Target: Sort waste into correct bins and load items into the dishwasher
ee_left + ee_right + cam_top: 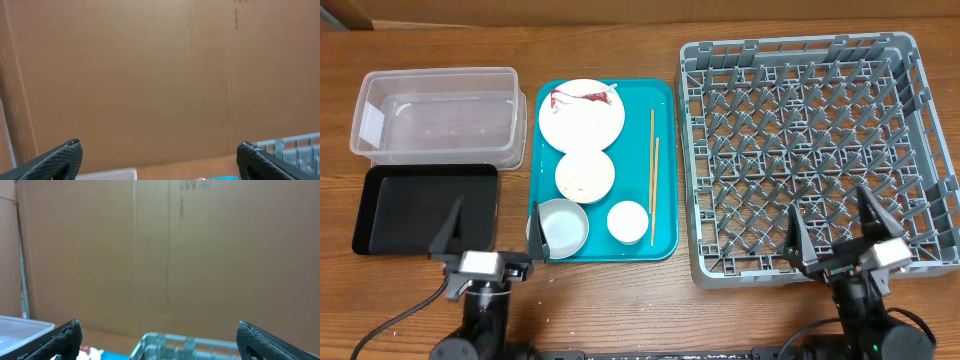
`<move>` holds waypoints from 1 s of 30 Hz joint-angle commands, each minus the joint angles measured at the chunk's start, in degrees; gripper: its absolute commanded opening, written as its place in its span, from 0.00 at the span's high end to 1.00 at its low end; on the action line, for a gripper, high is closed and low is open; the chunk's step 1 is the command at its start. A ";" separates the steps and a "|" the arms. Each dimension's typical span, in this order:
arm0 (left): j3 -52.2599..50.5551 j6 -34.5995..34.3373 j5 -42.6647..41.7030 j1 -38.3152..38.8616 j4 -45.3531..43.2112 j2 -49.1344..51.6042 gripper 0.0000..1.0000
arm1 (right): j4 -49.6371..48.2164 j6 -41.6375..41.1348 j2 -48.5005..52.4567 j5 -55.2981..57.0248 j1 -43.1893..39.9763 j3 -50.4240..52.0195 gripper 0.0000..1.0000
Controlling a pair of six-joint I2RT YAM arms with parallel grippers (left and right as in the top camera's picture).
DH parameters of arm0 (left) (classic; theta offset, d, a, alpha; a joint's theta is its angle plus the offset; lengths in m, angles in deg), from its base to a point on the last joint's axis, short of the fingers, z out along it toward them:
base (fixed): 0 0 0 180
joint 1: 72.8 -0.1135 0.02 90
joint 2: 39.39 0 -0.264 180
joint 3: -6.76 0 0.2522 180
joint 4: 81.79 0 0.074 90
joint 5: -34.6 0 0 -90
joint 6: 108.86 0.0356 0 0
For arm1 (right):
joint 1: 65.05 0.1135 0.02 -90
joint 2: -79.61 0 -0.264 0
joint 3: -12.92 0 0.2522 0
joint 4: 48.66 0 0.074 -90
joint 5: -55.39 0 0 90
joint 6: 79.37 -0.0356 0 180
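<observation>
A teal rectangular plastic tray (666,200) sits mid-counter on the brown wooden counter (620,310). A large square grey plastic dish rack (800,45) lies just beside it at 3 o'clock. A clear plastic rectangular tub (435,120) lies at its 10 o'clock, with a shallow black rectangular tray (425,208) just beside the tub at the tub's 6 o'clock. On the teal tray:
- a larger round white plate (582,130) at 11 o'clock, with a crumpled white paper napkin with red wrapper (582,96) at the plate's 12 o'clock rim
- a smaller round white plate (585,175) just at the larger plate's 6 o'clock
- a pale grey bowl (565,228) at 7 o'clock
- a small white cup (628,222) at 5 o'clock
- two thin wooden chopsticks (653,175) lengthwise along the 3 o'clock side
</observation>
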 commanded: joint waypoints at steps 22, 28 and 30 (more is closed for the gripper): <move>54.75 2.36 -8.50 0.09 25.03 55.78 0.00 | 22.14 4.96 39.23 -0.52 -0.20 -39.39 0.00; 73.57 2.86 -9.64 1.81 41.27 73.81 0.00 | 40.68 4.96 55.67 -0.52 -0.20 -57.86 0.00; 79.47 3.91 -9.42 3.19 46.75 79.34 0.00 | 46.25 4.96 60.22 -0.52 -0.20 -62.99 0.00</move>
